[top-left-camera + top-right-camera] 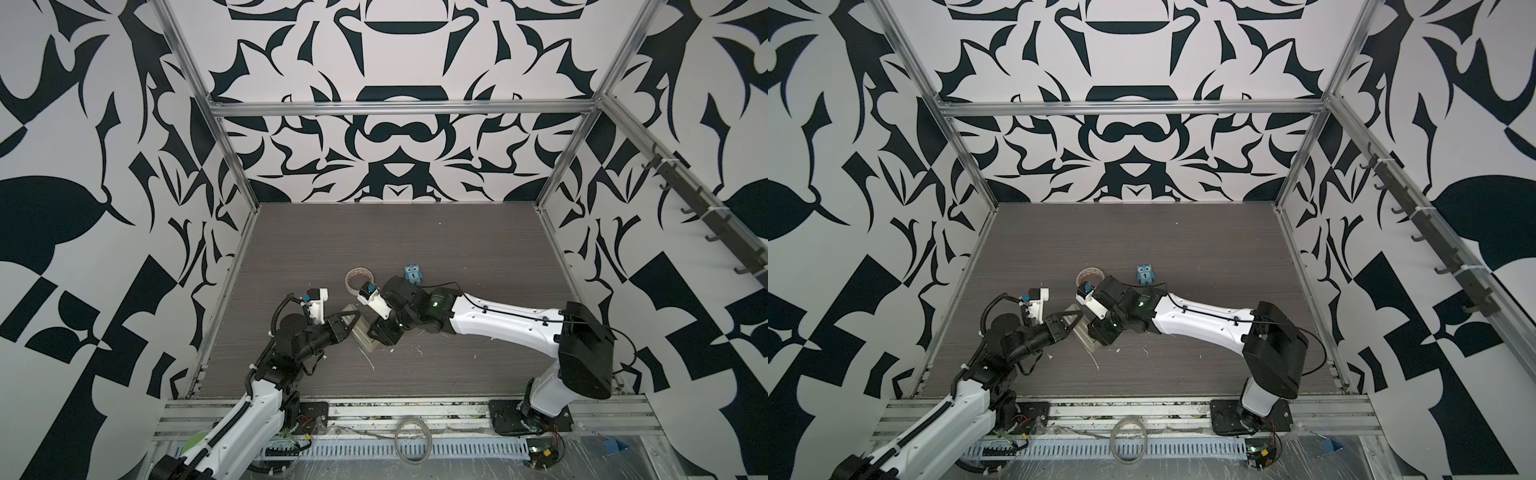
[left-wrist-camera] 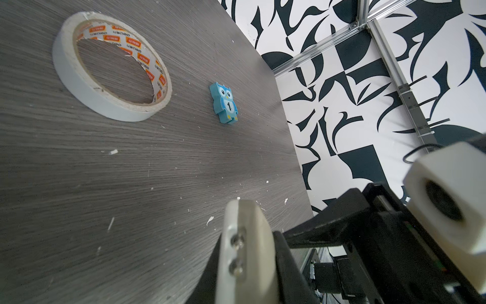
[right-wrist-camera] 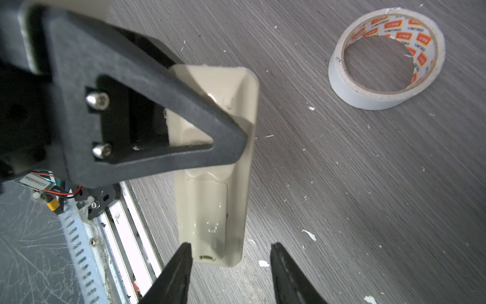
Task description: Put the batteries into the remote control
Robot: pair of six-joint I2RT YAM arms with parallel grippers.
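Observation:
The remote control [image 3: 213,205] is cream-white and lies back side up, low over the table, with its battery cover closed. My left gripper [image 1: 352,328] is shut on the remote's far half, and one black triangular finger [image 3: 168,147] crosses over it. In the left wrist view the remote [image 2: 252,231] shows edge-on between the jaws. My right gripper [image 3: 231,252] is open and straddles the remote's near end. One fingertip sits at the remote's edge and the other stands clear of it. In both top views the remote [image 1: 365,337] [image 1: 1089,340] lies between the two grippers. The batteries are out of view.
A roll of white tape [image 1: 359,280] [image 3: 386,60] lies flat just behind the grippers. A small blue owl figure [image 1: 412,274] [image 2: 224,102] stands to its right. White crumbs dot the grey wooden table [image 1: 457,249]. Metal frame rails [image 1: 232,291] border the table.

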